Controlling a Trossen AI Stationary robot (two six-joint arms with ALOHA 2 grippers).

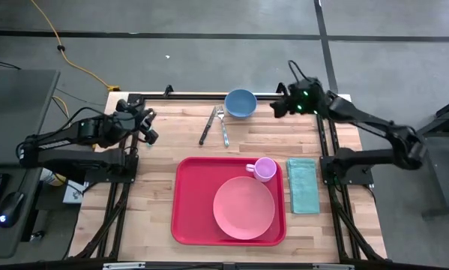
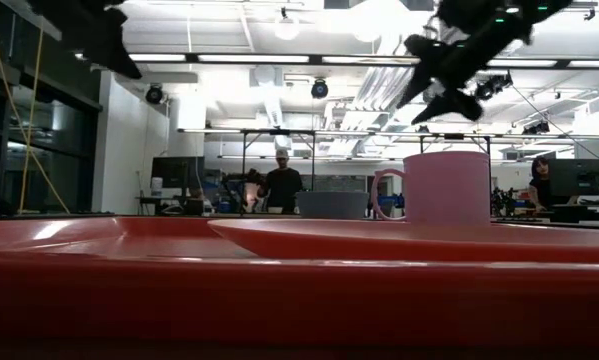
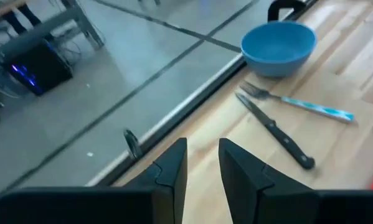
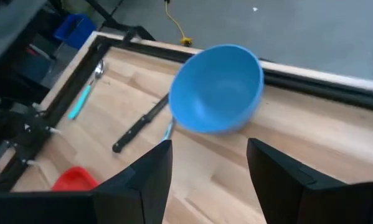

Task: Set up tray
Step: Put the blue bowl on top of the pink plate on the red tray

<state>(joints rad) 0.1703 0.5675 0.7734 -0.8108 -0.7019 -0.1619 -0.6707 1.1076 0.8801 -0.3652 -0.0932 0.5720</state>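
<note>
The red tray [image 1: 190,202] lies on the table at the middle near side. A round pink plate [image 1: 243,208] and a pink mug [image 1: 264,169] stand on it. A teal napkin [image 1: 303,185] lies flat on the table to the tray's right. A blue bowl [image 1: 240,103] stands at the far edge, with a black-handled knife [image 1: 207,126] and a fork [image 1: 223,126] beside it. My right gripper [image 1: 278,107] hangs open and empty above the table, just right of the bowl [image 4: 217,87]. My left gripper [image 1: 148,126] is open and empty at the far left, its fingers a narrow gap apart [image 3: 203,168].
A spoon with a teal handle [image 4: 86,90] lies by the black rail near the left arm's base. The tray's rim [image 2: 279,290] fills the low view's foreground, the mug [image 2: 434,187] behind it. People stand in the room beyond the table.
</note>
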